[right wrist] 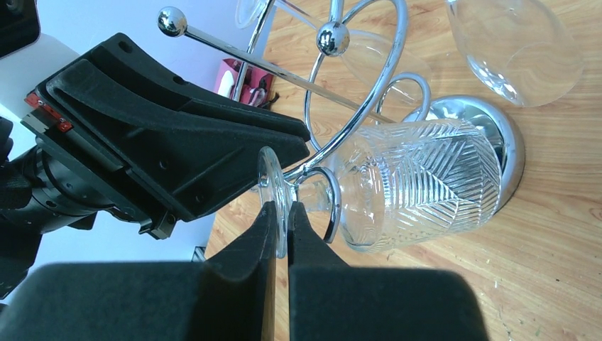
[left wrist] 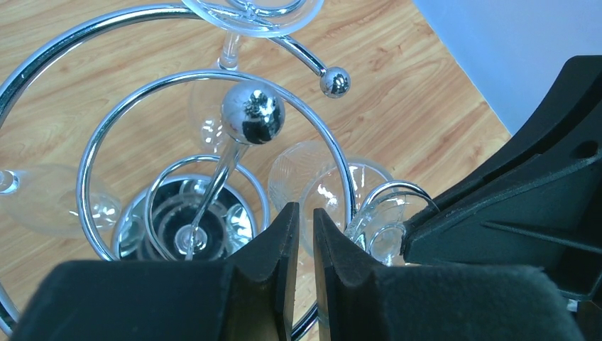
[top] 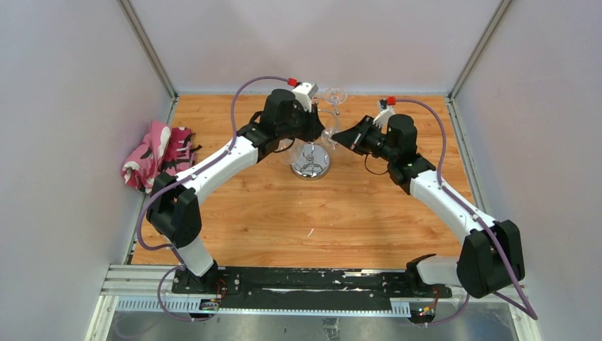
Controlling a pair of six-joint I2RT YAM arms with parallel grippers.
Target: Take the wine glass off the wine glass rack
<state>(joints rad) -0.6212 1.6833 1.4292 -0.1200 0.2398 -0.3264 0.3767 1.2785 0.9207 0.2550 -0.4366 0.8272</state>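
Right wrist view: wine glass (right wrist: 419, 185) foot pinched by right fingers (right wrist: 248, 249); wine glass rack (left wrist: 253, 112) ring clamped by left fingers (left wrist: 277, 241).

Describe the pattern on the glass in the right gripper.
The glass is clear, with slanted leaf-like cut lines; right wrist view.

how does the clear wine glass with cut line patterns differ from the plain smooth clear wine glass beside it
The patterned wine glass has etched angled lines over its bowl; the plain wine glass has a smooth bowl. The patterned one's foot is pinched by the right gripper; nothing grips the plain one's visible part. Both are clear glass, by the chrome wire rack.
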